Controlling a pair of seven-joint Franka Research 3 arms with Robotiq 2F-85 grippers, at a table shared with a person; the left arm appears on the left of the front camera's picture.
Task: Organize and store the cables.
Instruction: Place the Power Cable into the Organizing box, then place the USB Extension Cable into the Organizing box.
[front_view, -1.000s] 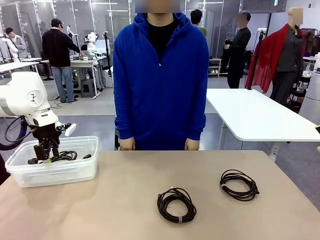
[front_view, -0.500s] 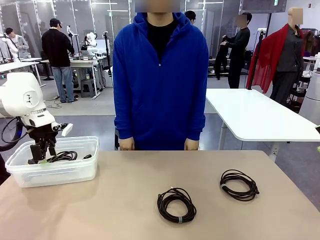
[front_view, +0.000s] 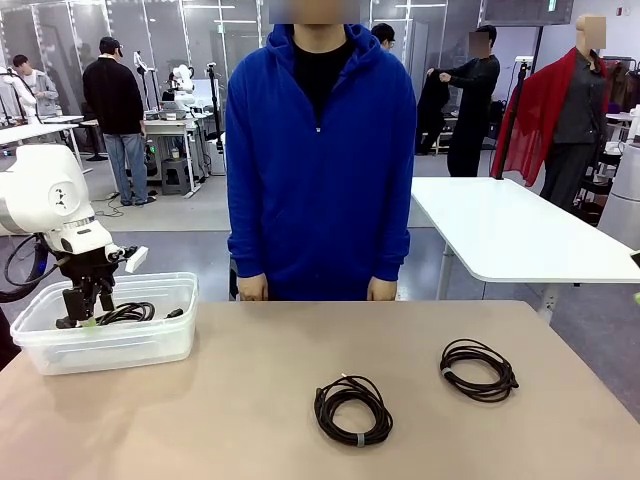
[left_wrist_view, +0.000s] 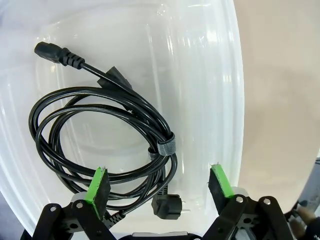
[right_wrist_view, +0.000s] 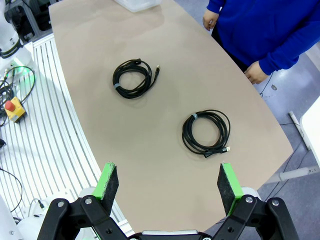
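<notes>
My left pincer (front_view: 84, 320) hangs down inside the clear plastic bin (front_view: 120, 345) at the far left of the table (front_view: 250, 350). Its jaws are spread wide and there is nothing between them. In the left wrist view, two coiled black cables lie on the bin's floor right under the pincer, each tied with a small grey band (left_wrist_view: 165, 146). One plug end (left_wrist_view: 55, 51) trails out from the coils, and an angled plug (left_wrist_view: 167, 206) rests by their edge. One green pad (left_wrist_view: 98, 184) sits over the coils' strands and the other is over bare plastic. I cannot tell whether the pad is touching the cords.

My right pincer (right_wrist_view: 168, 167) is up high over the table, also fully open and holding nothing. From it I look down on two more coils. The middle cable (front_view: 358, 438) lies near my side of the table, about centre. The right cable (front_view: 447, 372) lies to its right and a little farther from me. The two are well apart and both lie flat on the bare table, well away from the bin.

A person in a blue hooded top (front_view: 320, 150) stands at the far edge, hands (front_view: 254, 288) down by the table's rim and touching none of the cables.
</notes>
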